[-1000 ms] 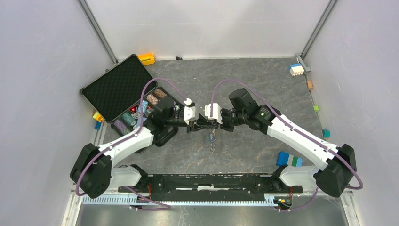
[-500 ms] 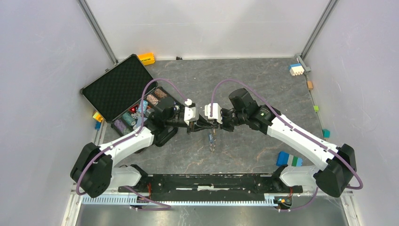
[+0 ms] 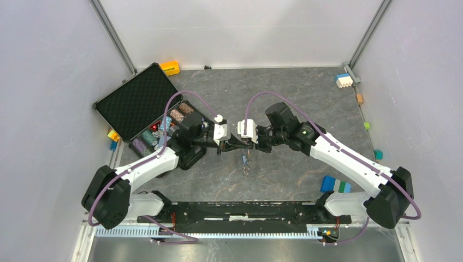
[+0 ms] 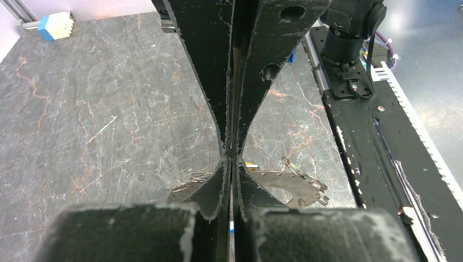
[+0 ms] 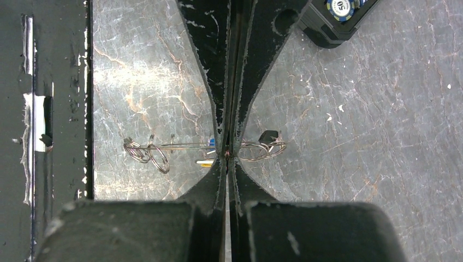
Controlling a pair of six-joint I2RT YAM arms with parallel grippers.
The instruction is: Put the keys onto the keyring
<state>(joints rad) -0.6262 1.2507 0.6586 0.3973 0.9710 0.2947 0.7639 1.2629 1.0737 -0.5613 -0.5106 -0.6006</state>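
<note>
- The right end effector (image 5: pixel 226 164) is clenched on the thin silvery metal keyring (image 5: pixel 261 151), which hangs above the grey marbled tabletop (image 3: pixel 295 93).
- The left end effector (image 4: pixel 231 164) is clenched too, tip to tip with it; whether it pinches the ring is unclear.
- The tiny blue-headed key (image 5: pixel 211 143) and tiny yellow-orange-headed key (image 5: pixel 205 162) sit just beside those tips.

Light: bright, even, overhead. Glare: white sheen on grey marbled tabletop (image 5: pixel 136 103) beside right gripper (image 5: pixel 226 154); glints on silvery wire keyring (image 5: pixel 146 149). Focus: black finger bases (image 5: pixel 136 229) blurred, nearest lens.
</note>
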